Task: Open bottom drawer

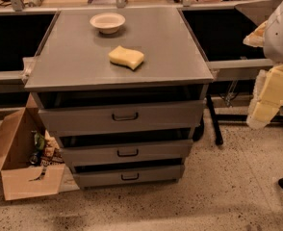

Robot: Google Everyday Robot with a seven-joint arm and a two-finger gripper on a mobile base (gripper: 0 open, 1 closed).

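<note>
Bottom drawer: lowest of three fronts, just above the floor, small dark handle at its centre.
Cardboard box: close on its left, likely clear of the pull path.
Middle drawer: directly above, with a similar handle. Risk of hooking the wrong one.
Gripper: higher than the bottom drawer and well to its right. Spread wide.
The reach is long and low; a skewed pull could jam the drawer.
Sponge and bowl: farther back, above.
</note>
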